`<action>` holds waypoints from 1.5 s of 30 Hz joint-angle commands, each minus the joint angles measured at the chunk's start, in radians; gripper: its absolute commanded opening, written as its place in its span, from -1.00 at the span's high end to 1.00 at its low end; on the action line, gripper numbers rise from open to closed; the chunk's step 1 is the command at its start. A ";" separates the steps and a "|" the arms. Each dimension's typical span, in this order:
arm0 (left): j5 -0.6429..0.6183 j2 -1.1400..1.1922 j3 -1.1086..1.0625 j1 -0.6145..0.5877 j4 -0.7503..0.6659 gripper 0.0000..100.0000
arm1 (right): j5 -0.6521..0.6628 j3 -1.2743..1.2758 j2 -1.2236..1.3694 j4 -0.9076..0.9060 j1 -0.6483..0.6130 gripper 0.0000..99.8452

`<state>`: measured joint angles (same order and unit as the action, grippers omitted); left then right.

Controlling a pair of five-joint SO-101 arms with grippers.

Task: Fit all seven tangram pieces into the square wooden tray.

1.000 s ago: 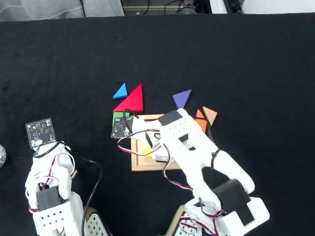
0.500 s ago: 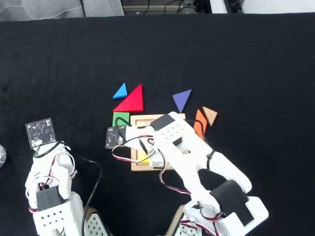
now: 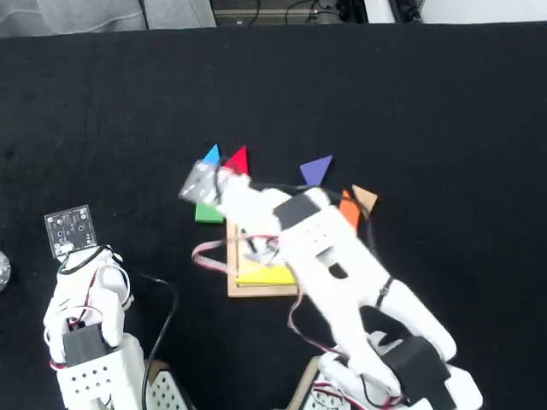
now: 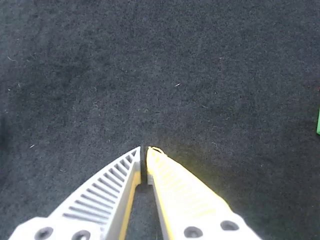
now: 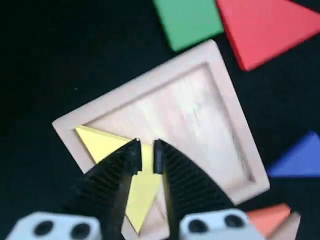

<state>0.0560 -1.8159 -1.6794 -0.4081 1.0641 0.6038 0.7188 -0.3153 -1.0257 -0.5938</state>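
Left arm sits at the near-left of the desk [image 3: 427,102]. Left tool [image 4: 145,149] is pressed together, empty, over bare black surface.

Green square [image 3: 208,213] lies flat just beside the tray's far-left corner. Blue triangle [image 3: 209,157] and red triangle [image 3: 238,161] sit beyond it, with the red one partly under the right arm.

Tray [image 3: 256,291] holds one piece, the yellow triangle [image 3: 272,274], flat along the near wall. The rest of the floor is bare wood. My count: one in, six out.

Right tool [image 5: 146,147] hangs over the yellow triangle with its fingers a narrow slit apart, pinching nothing.

Purple triangle [image 3: 316,169] is off the tray's far-right corner. Orange piece [image 3: 348,210] and tan triangle [image 3: 365,200] sit close together just beside the right wall.

Handling, as a guess: thin painted wood, light and rigid, nothing fragile. The faces look smooth, so a shallow pinch may slip. The pieces lie flat on the desk, so come straight down and grip edge to edge:
- Green square: across two parallel sides.
- Triangles: from the long side to the opposite corner region, near the middle, or they will likely twist out.

The green square is nearest and looks the easiest grab.
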 commanded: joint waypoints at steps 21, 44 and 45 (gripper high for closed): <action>0.009 0.000 -0.021 -0.010 -0.015 0.93 | 0.000 -0.079 0.067 -0.043 0.048 0.98; 0.233 0.015 0.211 0.219 -0.029 0.66 | -0.543 0.265 -0.257 0.586 0.503 0.97; 0.252 0.032 0.259 0.283 0.017 0.66 | -0.543 0.272 -0.255 0.603 0.512 0.97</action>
<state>0.2770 -1.8144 -1.6164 -0.2915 0.9843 0.0760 0.9920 -0.5363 -0.4780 -0.1166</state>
